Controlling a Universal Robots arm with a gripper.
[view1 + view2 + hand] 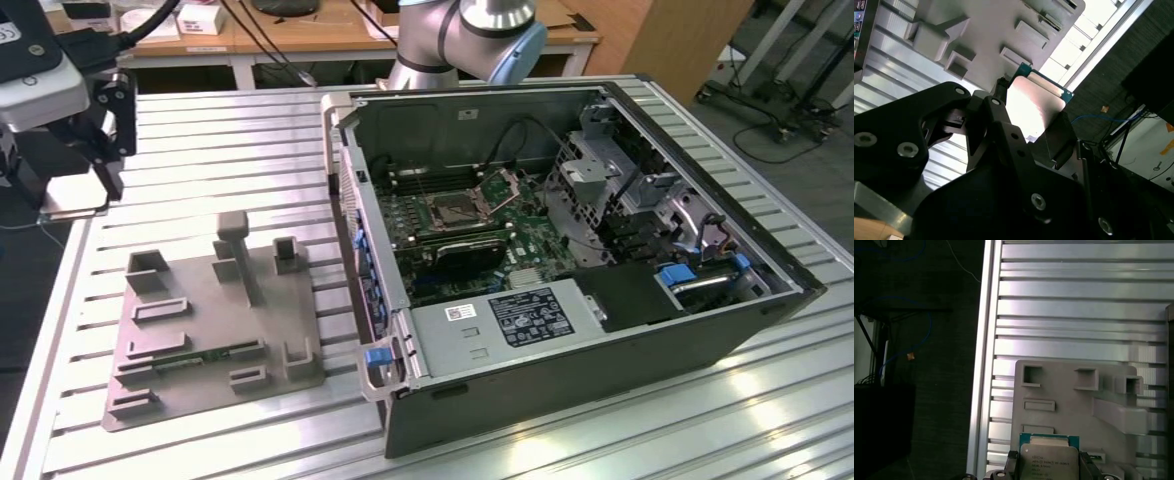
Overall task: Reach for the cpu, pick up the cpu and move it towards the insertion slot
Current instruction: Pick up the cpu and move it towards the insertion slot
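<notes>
While the gripper (1031, 114) pinches the cpu (1035, 100) by two opposite edges, chip face flat between the fingers, it sits by the grey tray (1069, 405). Insertion slot (454, 210) lies well apart, toward the exterior view's right, inside the open case (601, 370).
</notes>
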